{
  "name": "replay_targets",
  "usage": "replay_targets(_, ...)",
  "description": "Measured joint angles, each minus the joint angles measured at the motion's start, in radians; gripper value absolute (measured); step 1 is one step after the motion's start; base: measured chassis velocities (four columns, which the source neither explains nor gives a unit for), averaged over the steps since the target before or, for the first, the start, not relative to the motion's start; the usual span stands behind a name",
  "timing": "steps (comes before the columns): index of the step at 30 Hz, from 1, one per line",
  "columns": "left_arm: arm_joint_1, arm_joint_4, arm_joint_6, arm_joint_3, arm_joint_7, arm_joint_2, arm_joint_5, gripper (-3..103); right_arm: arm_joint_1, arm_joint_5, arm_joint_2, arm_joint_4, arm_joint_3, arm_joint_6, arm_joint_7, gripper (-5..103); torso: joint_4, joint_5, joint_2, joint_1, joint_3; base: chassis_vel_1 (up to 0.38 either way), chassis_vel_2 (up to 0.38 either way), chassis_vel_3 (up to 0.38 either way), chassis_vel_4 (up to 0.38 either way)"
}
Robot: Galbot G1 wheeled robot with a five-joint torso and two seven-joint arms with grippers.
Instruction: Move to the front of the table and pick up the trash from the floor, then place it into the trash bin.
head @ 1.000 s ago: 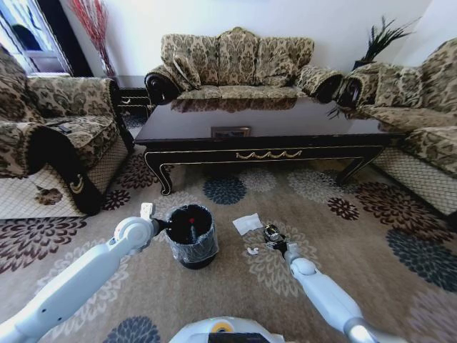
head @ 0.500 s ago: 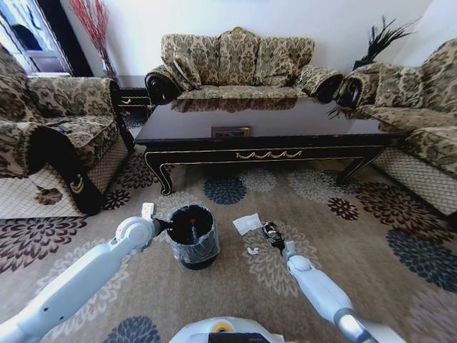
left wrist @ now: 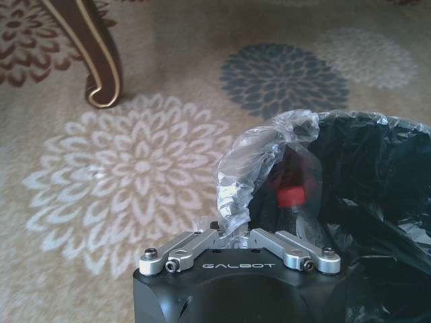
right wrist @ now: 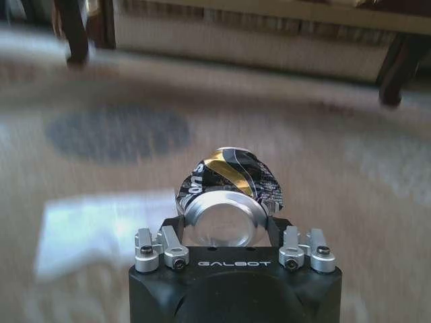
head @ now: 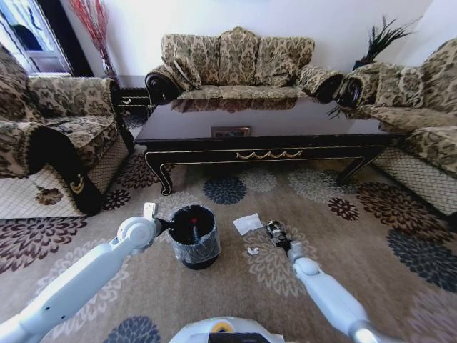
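The trash bin (head: 193,245), a small black bucket with a clear bag, stands on the carpet in front of the table (head: 257,121). My left gripper (head: 163,224) is shut on the bin's bagged rim (left wrist: 237,195). Inside the bin lies a red piece (left wrist: 291,196). My right gripper (head: 278,236) is low over the carpet to the right of the bin, shut on a crushed black-and-gold can (right wrist: 232,182). A crumpled white paper (head: 248,224) and a tiny white scrap (head: 252,251) lie on the floor just left of that gripper.
A sofa (head: 235,64) stands behind the table, with armchairs at the left (head: 50,143) and right (head: 421,121). A curved table leg (left wrist: 94,54) is near the bin. Open floral carpet (head: 371,236) spreads to the right.
My right arm has risen slightly with the crushed can in its grip. The left arm and the bin have stayed in place.
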Motion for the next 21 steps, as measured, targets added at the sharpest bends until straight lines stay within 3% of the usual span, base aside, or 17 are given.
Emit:
replay_targets(1, 0.0, 0.0, 0.0, 0.0, 0.0, 0.0, 0.0, 3, 0.0, 0.0, 0.0, 0.0, 0.0, 0.0, 0.0, 63, 0.0, 0.0, 0.0, 0.0, 0.0, 0.0, 0.0, 0.0, 0.0)
replay_targets(4, -0.083, 0.018, 0.0, 0.081, -0.006, -0.027, -0.025, 3, -0.123, 0.056, -0.06, 0.264, 0.099, -0.041, 0.023, 63, 0.0004, 0.0005, 0.0, 0.0, 0.0, 0.0, 0.0, 0.0, 0.0)
replay_targets(5, -0.083, 0.018, 0.0, 0.081, -0.006, -0.027, -0.025, 3, -0.123, 0.056, -0.06, 0.264, 0.099, -0.041, 0.023, 63, 0.0004, 0.0005, 0.0, 0.0, 0.0, 0.0, 0.0, 0.0, 0.0)
replay_targets(9, -0.208, 0.069, 0.0, 0.211, -0.044, -0.112, -0.091, 3, -0.275, 0.124, -0.095, 0.54, 0.216, -0.098, 0.045, 63, -0.0004, 0.0001, 0.0, 0.0, 0.0, 0.0, 0.0, 0.0, 0.0)
replay_targets(10, -0.208, 0.069, 0.0, 0.211, -0.044, -0.112, -0.091, 3, -0.275, 0.124, -0.095, 0.54, 0.216, -0.098, 0.045, 63, -0.0004, 0.0001, 0.0, 0.0, 0.0, 0.0, 0.0, 0.0, 0.0)
replay_targets(15, -0.385, 0.137, 0.0, 0.388, -0.065, -0.228, -0.117, 3, -0.42, 0.152, -0.115, 0.785, 0.323, -0.128, 0.05, 63, -0.0003, 0.0005, 0.0, 0.0, 0.0, 0.0, 0.0, 0.0, 0.0)
replay_targets(21, -0.475, 0.195, 0.0, 0.481, -0.077, -0.298, -0.124, 3, -0.497, 0.145, -0.118, 0.927, 0.357, -0.144, 0.061, 63, 0.0, 0.0004, 0.0, 0.0, 0.0, 0.0, 0.0, 0.0, 0.0)
